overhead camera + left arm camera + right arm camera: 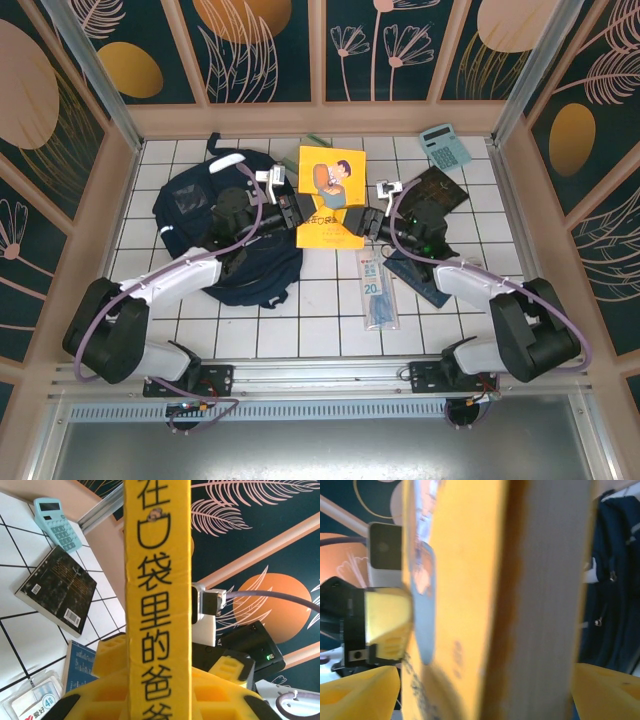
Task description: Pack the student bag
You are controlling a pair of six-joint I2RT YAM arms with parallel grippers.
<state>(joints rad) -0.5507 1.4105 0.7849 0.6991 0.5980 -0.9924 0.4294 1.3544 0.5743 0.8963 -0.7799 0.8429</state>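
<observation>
The student bag (pixel 225 235), navy blue, lies at the left middle of the table, and its dark fabric also hangs at the right edge of the right wrist view (pixel 615 580). A yellow book (pixel 332 195) with black characters on its spine (pixel 157 590) is held up just right of the bag. My left gripper (pixel 293 210) (pixel 160 700) is shut on the book's spine side. My right gripper (pixel 366 221) (pixel 485 695) is at the opposite edge, open. Its fingers (pixel 232 666) stand apart on both sides of the book's pages (pixel 545 605).
A teal calculator (pixel 445 147) (pixel 55 522) lies at the back right. A dark book (pixel 437 188) (pixel 57 587) lies just in front of it. A blue book (pixel 80 665) and a clear stationery packet (pixel 378 290) (pixel 35 702) lie near the right arm.
</observation>
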